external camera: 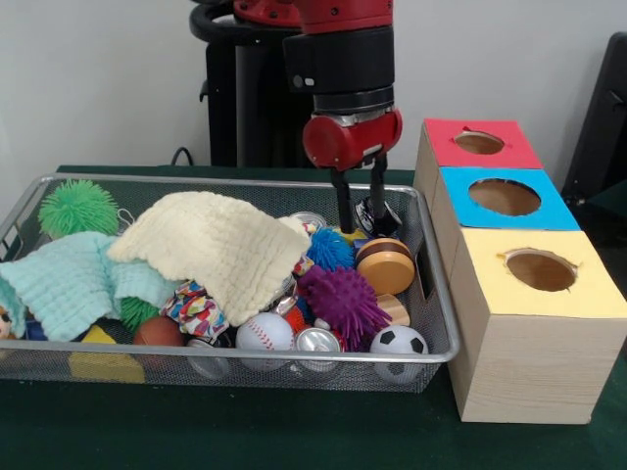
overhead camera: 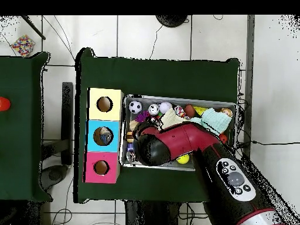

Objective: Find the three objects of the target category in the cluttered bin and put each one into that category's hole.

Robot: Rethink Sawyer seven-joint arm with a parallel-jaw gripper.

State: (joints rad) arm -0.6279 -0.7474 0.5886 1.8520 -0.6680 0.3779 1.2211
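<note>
**Gripper down at the bin's box-side end, much of the load under cloth**

From my screen, a good part of the wire mesh bin (external camera: 436, 294) is hidden: a cream waffle-weave cloth (external camera: 220, 245) and a mint green cloth (external camera: 69, 284) lie draped over the middle and the end away from the boxes, and I cannot tell what sits beneath them. In the overhead view the red arm (overhead camera: 187, 140) covers most of the bin, so only a strip of contents shows. The gripper (external camera: 359, 206) hangs inside the bin at the end nearest the boxes. Its two dark fingers (external camera: 343, 206) stand apart with a gap between them, nothing gripped; their tips show in front of the toys.

The bin sits on a dark green table cover (external camera: 294, 431) before a plain pale wall; overhead shows white floor tiles and cables.

Beside the bin stands a wooden box row with round holes: red top (external camera: 480, 143), blue top (external camera: 505, 198), yellow top (external camera: 541, 271).

Visible toys: a spiky purple ball (external camera: 343, 299), a spiky blue ball (external camera: 330, 250), a spiky green ball (external camera: 78, 206), a stitched baseball (external camera: 265, 333), a soccer ball (external camera: 399, 342), a wooden yo-yo (external camera: 385, 266), and a shiny can end (external camera: 318, 341).
</note>
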